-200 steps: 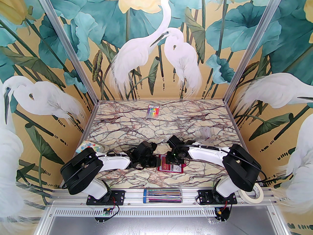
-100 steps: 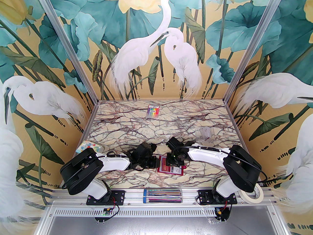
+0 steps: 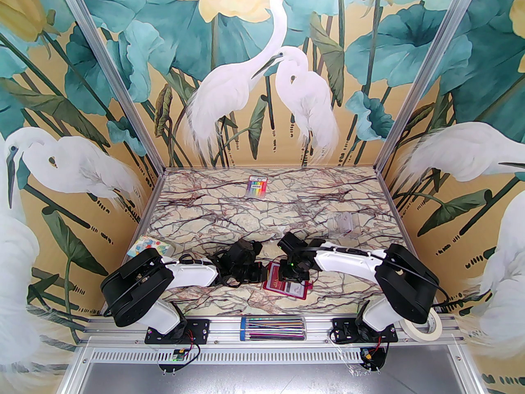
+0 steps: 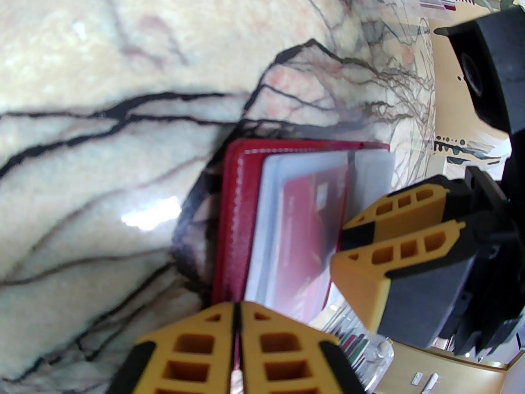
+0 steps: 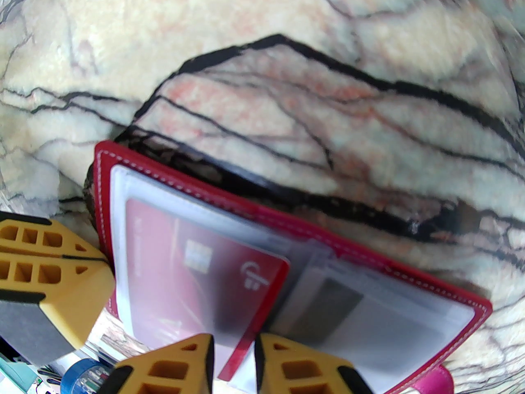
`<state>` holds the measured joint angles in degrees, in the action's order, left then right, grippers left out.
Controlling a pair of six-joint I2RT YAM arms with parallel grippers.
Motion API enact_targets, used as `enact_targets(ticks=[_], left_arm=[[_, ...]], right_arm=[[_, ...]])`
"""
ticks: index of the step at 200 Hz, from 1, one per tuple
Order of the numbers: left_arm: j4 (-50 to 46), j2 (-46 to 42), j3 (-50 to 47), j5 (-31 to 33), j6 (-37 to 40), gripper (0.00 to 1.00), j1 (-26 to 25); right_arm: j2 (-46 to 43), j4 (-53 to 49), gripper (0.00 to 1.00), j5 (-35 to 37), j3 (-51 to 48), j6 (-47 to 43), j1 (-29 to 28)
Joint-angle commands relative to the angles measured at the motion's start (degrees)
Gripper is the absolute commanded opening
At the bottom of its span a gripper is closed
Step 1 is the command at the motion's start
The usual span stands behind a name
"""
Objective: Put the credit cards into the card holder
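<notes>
Two cards, one open holder

Fingers of the right gripper (image 5: 233, 343) are slightly apart over the near corner of the red credit card (image 5: 192, 269), which sits partly inside a clear sleeve (image 5: 123, 203). The left gripper (image 4: 236, 308) has its fingers pressed together on the 9 o'clock edge of the card holder (image 5: 287, 228). The card is probably light, stiff and slick, so its bare edge is the place to grip. The holder lies open at 6 o'clock on the marble table (image 5: 287, 76). Count: one red card, one grey card (image 5: 324, 302), one holder
</notes>
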<state>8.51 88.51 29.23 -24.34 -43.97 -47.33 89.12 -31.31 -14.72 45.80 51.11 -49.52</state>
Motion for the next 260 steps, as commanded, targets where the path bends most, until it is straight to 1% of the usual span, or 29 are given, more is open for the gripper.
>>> enact_targets(ticks=[1, 60, 122, 150, 179, 213, 260], left_arm=[[0.36, 1.36, -0.98, -0.32, -0.76, 0.09, -0.66], [0.61, 0.45, -1.64, 0.06, -1.3, 0.09, -0.74], [0.44, -1.04, -2.66, 1.13, -1.73, 0.09, -0.74], [0.36, -0.93, -2.74, 1.41, -1.64, 0.09, -0.75], [0.23, -0.89, -2.8, 1.57, -1.55, 0.09, -0.74], [0.33, -0.79, -2.71, 1.57, -1.52, 0.09, -0.74], [0.01, -0.97, -2.57, 1.49, -1.56, 0.09, -0.74]], right_arm=[[-1.41, 1.49, 0.24, 0.03, -1.06, 1.29, -0.57], [2.37, 2.18, 0.23, 0.73, 2.59, -0.04, 0.2], [6.19, -1.01, 0.23, 1.33, 8.04, -3.19, 1.6], [5.32, -2.99, 0.23, 2.11, 8.43, -3.47, 1.62], [2.79, -5.81, 0.28, 3.68, 7.47, -3.46, 1.53], [1.11, -6.81, 0.29, 2.97, 6.59, -3.83, 1.36], [1.61, -5.12, 0.27, 1.85, 5.41, -3.29, 0.39]])
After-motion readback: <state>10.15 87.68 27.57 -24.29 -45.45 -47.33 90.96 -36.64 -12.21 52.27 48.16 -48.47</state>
